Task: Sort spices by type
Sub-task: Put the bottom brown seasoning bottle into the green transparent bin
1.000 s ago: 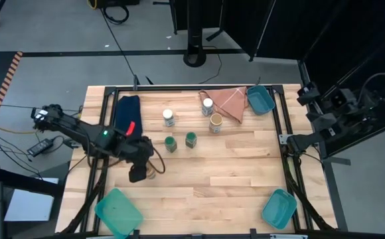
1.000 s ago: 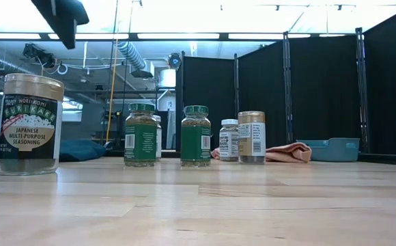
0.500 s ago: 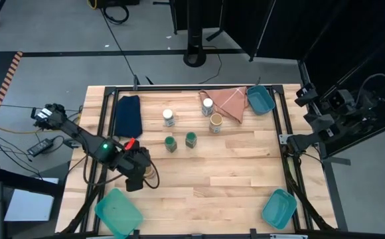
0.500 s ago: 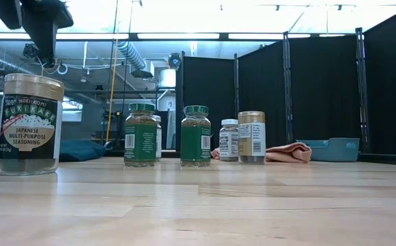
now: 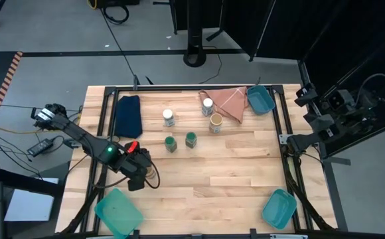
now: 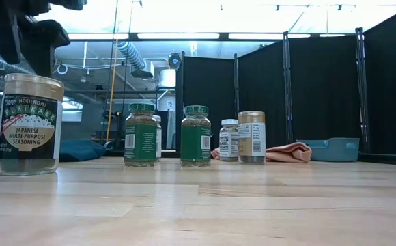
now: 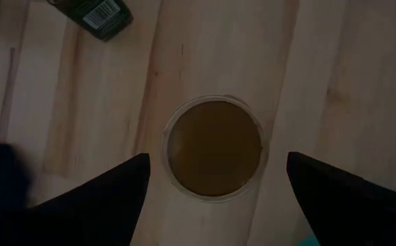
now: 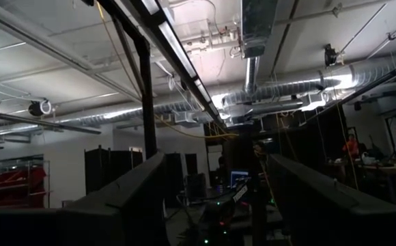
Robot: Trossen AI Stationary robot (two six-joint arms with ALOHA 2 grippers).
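— Hovering over that brown-lidded jar (image 7: pixel 214 148), was it? Where did the left gripper (image 5: pixel 137 174) sit?

— Lower left of the overhead picture, straight above the jar. In the left wrist picture its two fingers (image 7: pixel 106 188) stood wide apart, one on each side of the lid, holding nothing. I read that as lined up for a grasp from above, not yet closed.

— Why that jar?

— It stood alone, well apart from the rest. In the low picture it filled the left edge as the seasoning jar (image 6: pixel 29 124). Its likely partner, the other brown-lidded jar (image 5: pixel 216 121), sat near the pink cloth (image 5: pixel 232 101) in the upper middle, so I judged one of them had to travel.

— And the others?

— Two green-lidded jars (image 5: pixel 180 141) stood just beside each other at centre, already paired. Two white-lidded jars (image 5: pixel 168 117) lay above them, apart.

— The right arm?

— Parked off the table at the right edge (image 5: pixel 312 138); its camera looked at the ceiling, with its fingers (image 8: pixel 126 198) spread and nothing between them.
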